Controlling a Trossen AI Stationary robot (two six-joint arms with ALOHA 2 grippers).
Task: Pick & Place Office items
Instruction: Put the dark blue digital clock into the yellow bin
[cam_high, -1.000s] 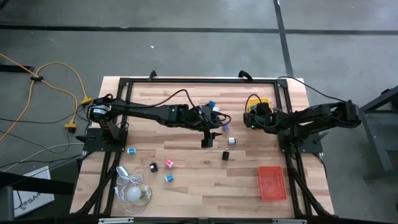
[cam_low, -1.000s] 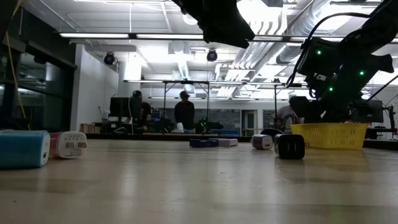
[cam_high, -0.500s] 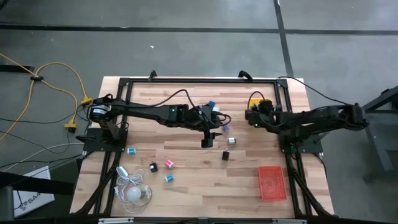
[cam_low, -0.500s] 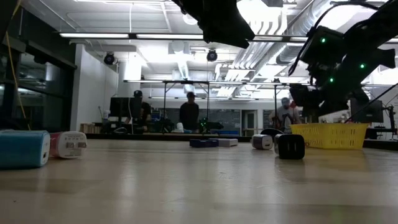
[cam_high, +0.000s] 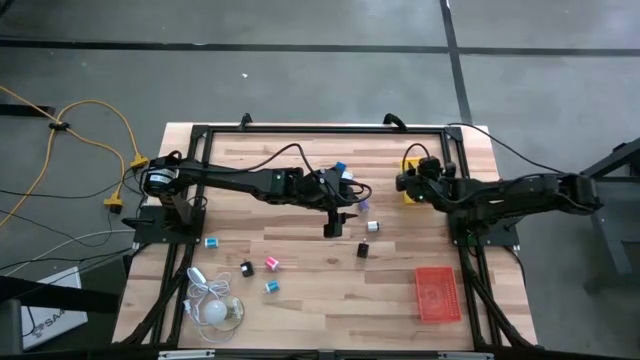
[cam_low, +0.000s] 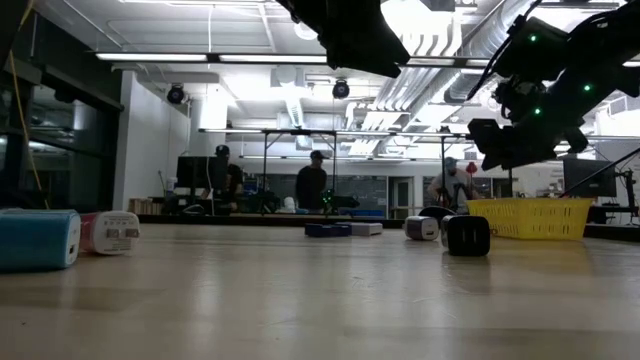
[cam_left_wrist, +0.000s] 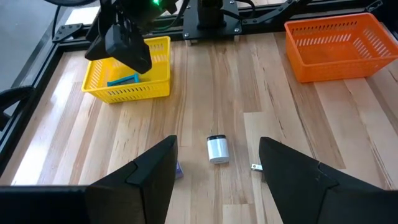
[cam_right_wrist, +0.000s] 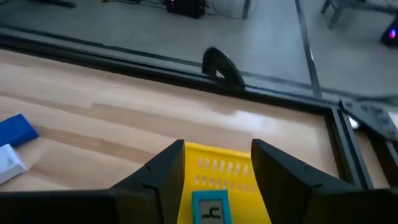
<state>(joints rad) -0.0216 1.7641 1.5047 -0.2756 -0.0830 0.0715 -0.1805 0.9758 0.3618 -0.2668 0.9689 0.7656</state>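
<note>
Left wrist view, lower centre: my left tool (cam_left_wrist: 217, 140), fingers apart and empty, hangs over the desk (cam_left_wrist: 280, 93), small white cylinder (cam_left_wrist: 217, 151) lying between them, long axis up-frame, so closing should pinch its sides.

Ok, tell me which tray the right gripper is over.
The yellow tray, near the table's far edge; the right gripper hangs above it. The orange tray sits apart.

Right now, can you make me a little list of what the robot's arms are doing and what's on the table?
left tool: open, empty, above a small white piece
right tool: over the yellow tray, jaws apart, nothing seen between them
in yellow tray: one teal piece
orange tray: looks empty
loose pieces: pink, black, blue
</note>
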